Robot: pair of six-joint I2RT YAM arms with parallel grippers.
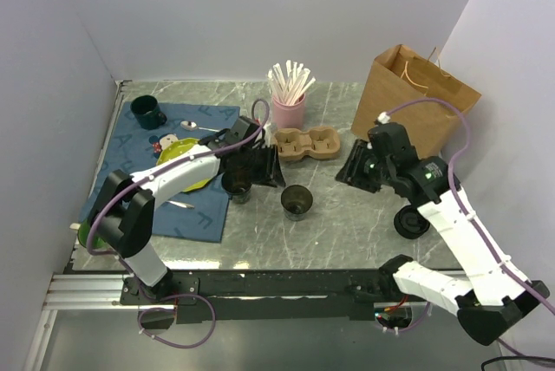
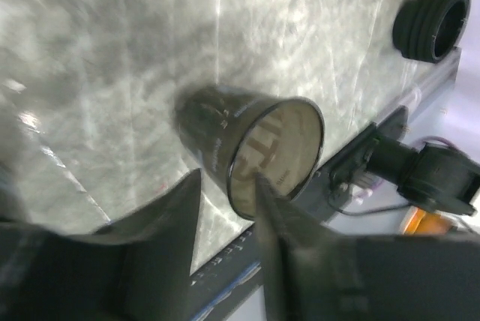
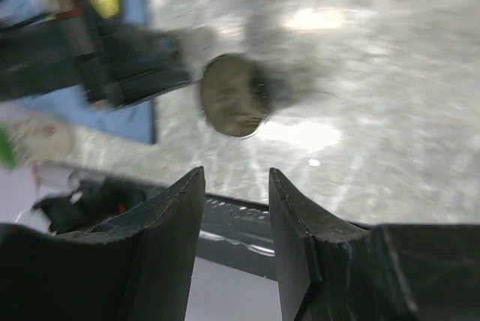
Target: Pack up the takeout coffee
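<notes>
Dark takeout cup [image 1: 296,202] stands upright on the grey marbled desk [image 1: 347,232] btw your two arms, w/ a second dark cup [image 1: 237,185] just left of it, under the left arm. Your left claw [image 1: 269,167] hovers near both, fingers [image 2: 161,238] spread, pinching nothing; its wrist cam shows the takeout cup just past the tips. Your right claw [image 1: 349,172] hangs over the desk, likewise spread w/ nothing between. Cardboard cup carrier [image 1: 305,144] sits behind the cups, near a pink cup of stirrers [image 1: 289,102]. Brown paper bag [image 1: 414,98] stands upright at right rear. Stack of black lids [image 1: 410,221] lies by the right arm.
</notes>
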